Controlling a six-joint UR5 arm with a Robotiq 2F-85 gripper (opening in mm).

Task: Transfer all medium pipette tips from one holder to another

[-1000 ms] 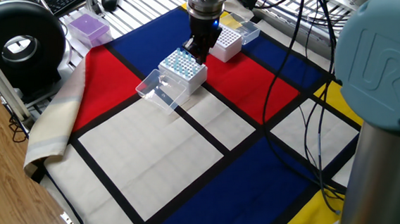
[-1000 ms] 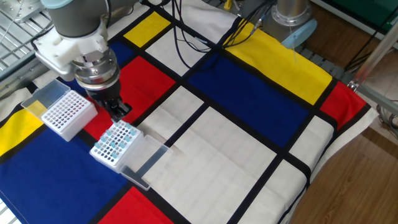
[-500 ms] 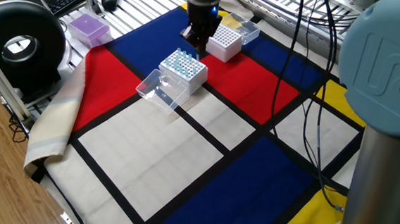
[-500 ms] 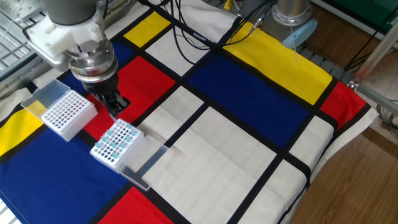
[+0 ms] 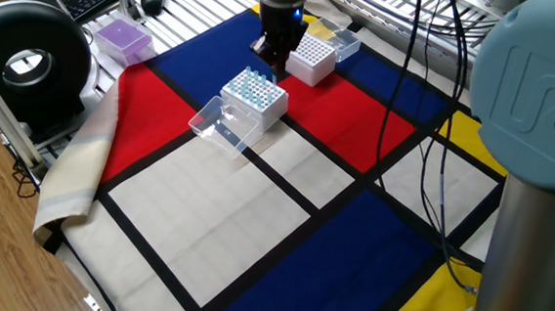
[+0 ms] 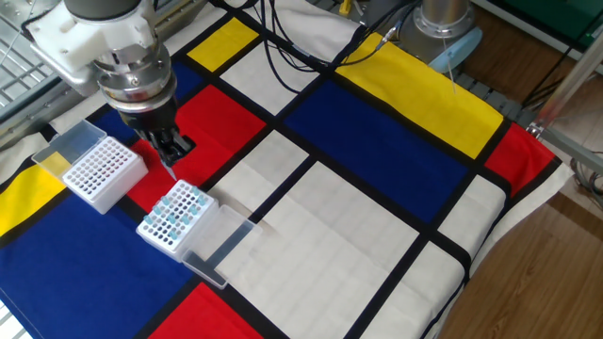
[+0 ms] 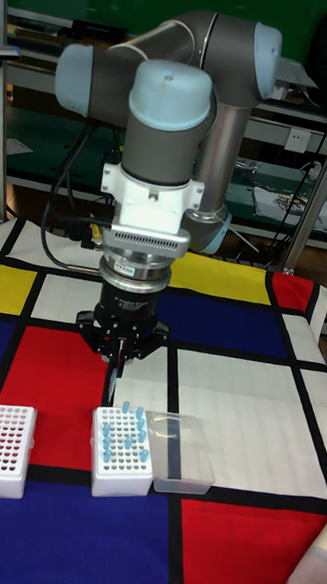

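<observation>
The gripper [image 5: 273,56] is sitting higher than it was a second ago. It is lifted off the filled rack [image 5: 256,100]. Over the last half second it is barely changing place in the one fixed view, while in the other fixed view it is edging up and away.

The jaws are standing narrow. They are pinching what looks like a single tip [image 6: 171,169], a thin sliver that is hanging straight down from the gripper [image 6: 172,151]. In the tall fixed view the same sliver is showing below the gripper [image 7: 120,350], above the far corner of the filled rack [image 7: 122,452] and not touching it.

The rest of the medium pipette tips [image 5: 250,85] are standing upright in the filled rack [image 6: 173,217], their pale blue tops poking above its white face. They are filling only part of the grid. A clear lid [image 5: 215,126] is lying open just beside this rack, on the side away from the gripper.

The empty rack [image 6: 100,171] is standing near the filled one with its holes showing. Its own lid [image 6: 67,151] is lying against its far side.

Both racks are resting on the checked cloth [image 5: 193,210] that is covering the desk [image 6: 358,217]. A purple box [image 5: 122,37] is sitting well apart, past the cloth's edge.
</observation>
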